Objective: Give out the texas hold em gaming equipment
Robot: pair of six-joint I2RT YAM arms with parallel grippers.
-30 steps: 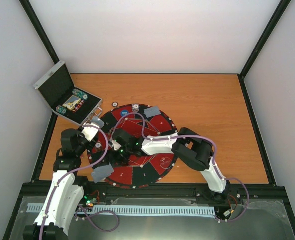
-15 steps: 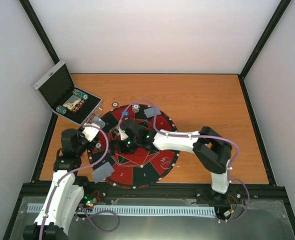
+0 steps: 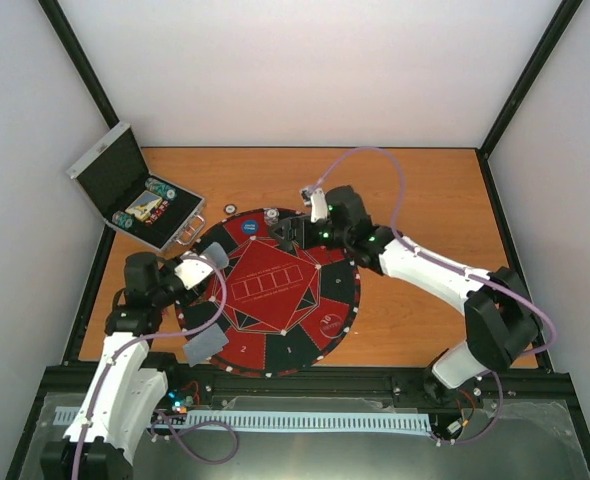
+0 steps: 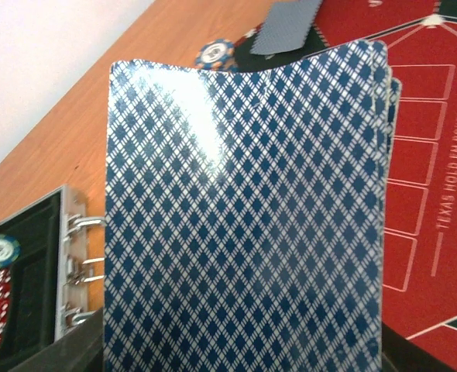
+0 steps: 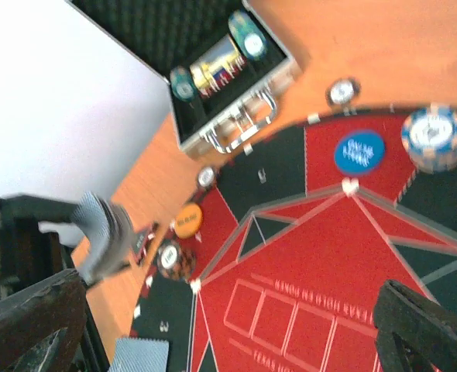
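Cards [image 4: 244,209] with blue diamond backs stand as a stack in the left pincer [image 3: 205,266], which is closed partway on them at the left edge of the round poker mat [image 3: 275,288]. That arm is bent at the elbow. The right pincer [image 5: 225,318] gapes wide, holding nothing, over the mat's far edge, its arm stretched across the desk [image 3: 425,190].

Left wrist view: card stack [image 4: 244,217] fills frame, hiding left gripper [image 3: 207,266] fingers behind it; bottom cropped. Both right gripper [image 5: 228,325] fingers [image 5: 31,325] blurred, cut by frame edge.
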